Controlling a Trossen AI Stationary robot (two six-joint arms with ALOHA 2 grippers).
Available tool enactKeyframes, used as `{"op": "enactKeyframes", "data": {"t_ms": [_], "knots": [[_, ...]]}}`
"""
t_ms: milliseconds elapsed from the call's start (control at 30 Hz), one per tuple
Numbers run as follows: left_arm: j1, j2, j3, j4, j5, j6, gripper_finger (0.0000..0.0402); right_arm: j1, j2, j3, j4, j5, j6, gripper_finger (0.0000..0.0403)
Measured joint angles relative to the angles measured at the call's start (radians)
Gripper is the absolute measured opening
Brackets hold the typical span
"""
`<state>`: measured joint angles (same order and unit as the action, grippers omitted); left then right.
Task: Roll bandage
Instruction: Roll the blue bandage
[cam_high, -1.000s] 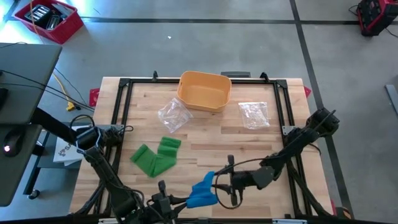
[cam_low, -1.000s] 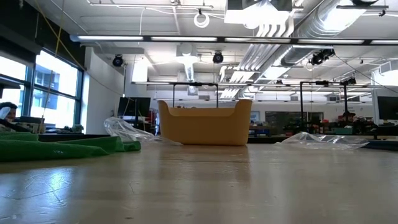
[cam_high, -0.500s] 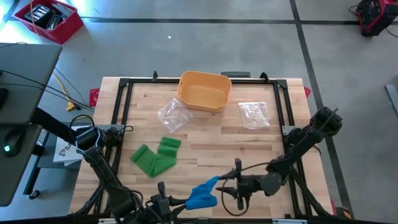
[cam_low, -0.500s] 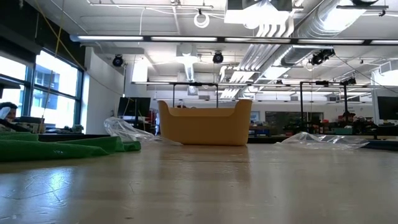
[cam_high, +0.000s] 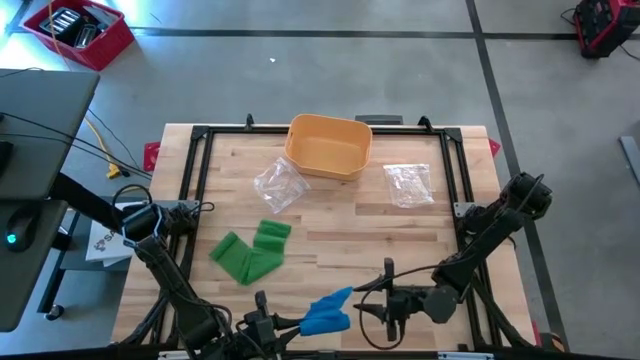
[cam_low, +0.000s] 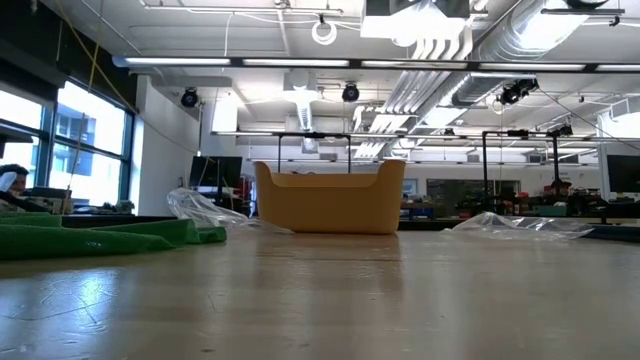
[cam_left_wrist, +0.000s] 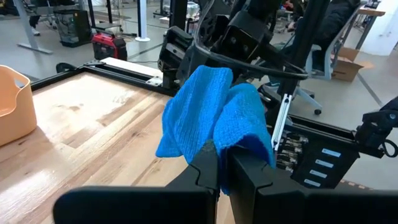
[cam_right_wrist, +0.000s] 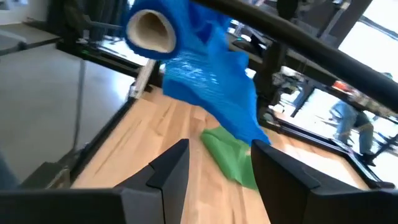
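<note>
A blue bandage (cam_high: 326, 312), partly wound on a cardboard core (cam_right_wrist: 152, 31), is held in the air over the table's near edge. Its loose cloth (cam_right_wrist: 214, 87) hangs bunched below the roll. My left gripper (cam_left_wrist: 221, 163) is shut on it, coming from the near left. My right gripper (cam_high: 368, 302) stands open just right of the bandage, its fingers (cam_right_wrist: 168, 168) apart and touching nothing. A green bandage (cam_high: 250, 255) lies flat and crumpled on the table's left half. My left gripper pinches a fold of the blue cloth at the bundle's lower edge (cam_left_wrist: 217, 144) between its two fingers. The fingers reach in about level, from the table's near left. The bandage stands up above the fingertips, lifted clear of the table, slack.
An orange bin (cam_high: 328, 146) stands at the far middle of the table. Two clear plastic bags (cam_high: 278, 185) (cam_high: 408, 183) lie in front of it, left and right. A black frame (cam_high: 460, 170) rims the tabletop. Bare wood lies between the green bandage and my right arm.
My right gripper has drawn back from the blue bandage toward the table's right edge and a little toward the near edge, staying open and turning slightly. The bandage stays in my left gripper.
</note>
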<state>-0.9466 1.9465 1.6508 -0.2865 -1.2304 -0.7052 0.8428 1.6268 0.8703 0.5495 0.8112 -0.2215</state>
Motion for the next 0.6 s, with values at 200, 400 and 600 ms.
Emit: {"op": "enactKeyframes", "data": {"t_ms": [200, 400, 600], "knots": [[0.000, 0.000, 0.000, -0.001, 0.002, 0.000, 0.0010, 0.025, 0.000, 0.000, 0.000, 0.086, 0.011, 0.0165], [0.000, 0.000, 0.000, -0.001, 0.015, 0.000, 0.0010, -0.023, 0.000, 0.000, 0.001, -0.050, 0.037, 0.0165], [0.008, 0.000, 0.000, -0.001, 0.015, 0.000, 0.0010, -0.086, 0.004, 0.000, 0.026, -0.276, 0.046, 0.0165]]}}
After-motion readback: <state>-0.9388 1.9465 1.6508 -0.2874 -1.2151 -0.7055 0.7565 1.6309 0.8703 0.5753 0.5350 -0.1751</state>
